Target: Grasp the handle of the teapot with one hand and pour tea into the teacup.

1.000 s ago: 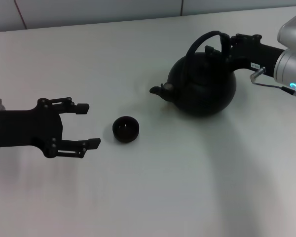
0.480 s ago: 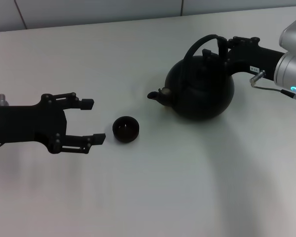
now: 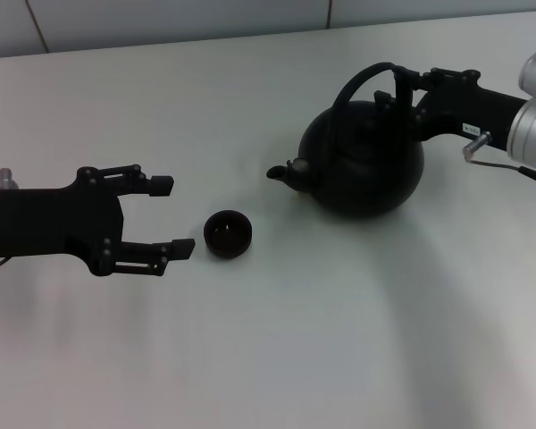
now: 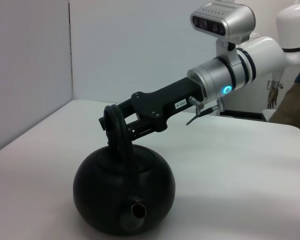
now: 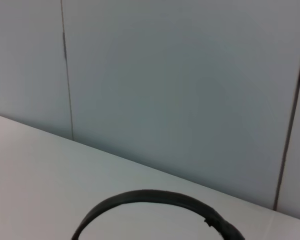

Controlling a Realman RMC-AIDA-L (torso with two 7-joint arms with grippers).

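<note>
Drawing back off the handle [image 3: 362, 79], right pincer [image 3: 400, 89] is part open; left pincer [image 3: 171, 217] gapes beside teacup [image 3: 228, 233].

Head view looks down from above and in front onto the white table [image 3: 277, 340], taking in both arms, the teapot [image 3: 366, 161] and the teacup [image 3: 228, 234]. Left wrist view sits low near table level, facing across at the teapot [image 4: 124, 197] spout-on, with the right arm behind it. Right wrist view is very close, aimed past the handle [image 5: 155, 202] at the wall [image 5: 180, 85]. All three views share the handle; head and left wrist share the pot.
</note>
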